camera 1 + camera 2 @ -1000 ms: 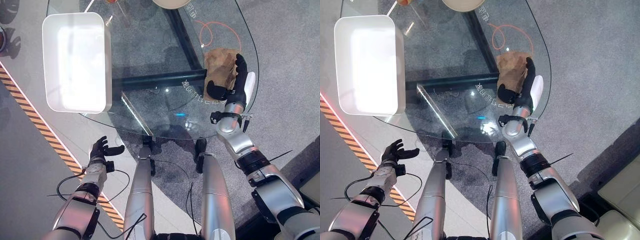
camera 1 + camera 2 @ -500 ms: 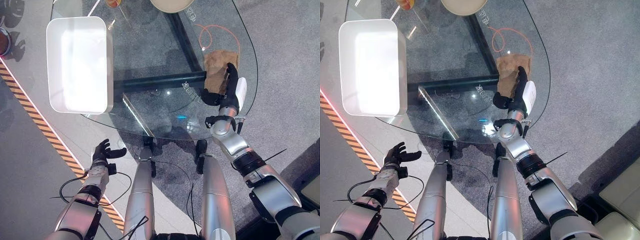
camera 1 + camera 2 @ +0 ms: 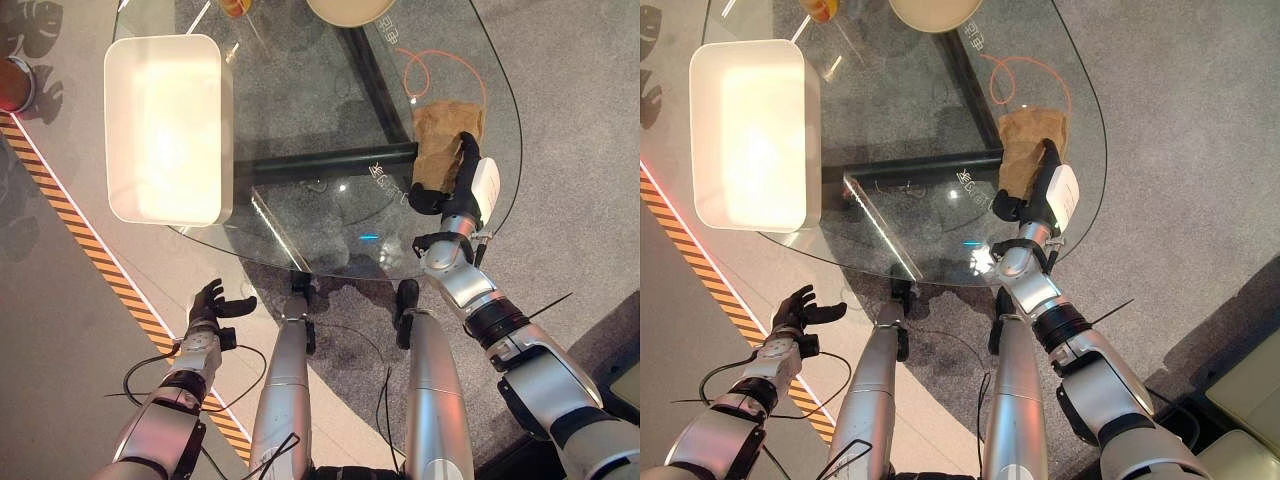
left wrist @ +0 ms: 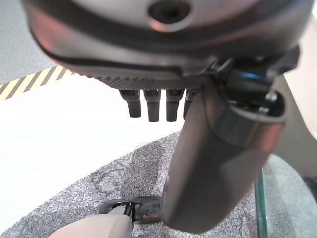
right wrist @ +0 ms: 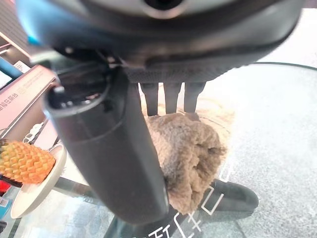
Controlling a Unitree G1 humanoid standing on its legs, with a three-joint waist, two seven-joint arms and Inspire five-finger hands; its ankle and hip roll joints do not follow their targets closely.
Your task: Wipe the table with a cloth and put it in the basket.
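**Wiping the glass bench: keep the cloth flat under the palm**

The right hand (image 3: pixel 452 185) rests on the near end of the brown cloth (image 3: pixel 441 135), near the right edge of the round glass bench (image 3: pixel 300 110). Its fingers (image 5: pixel 171 96) lie fairly straight over the bunched fabric, open rather than clutching. The left hand (image 3: pixel 212 305) hangs relaxed and empty, low beside the bench.

The hand looks ready to grasp the cloth. To wipe well, I would press evenly so the cloth slides with the hand instead of rolling up, and sweep away from the orange cord (image 3: pixel 430 65) lying just beyond it. The white basket (image 3: pixel 165 125) sits well apart on the left, so a firm grip is needed before carrying.
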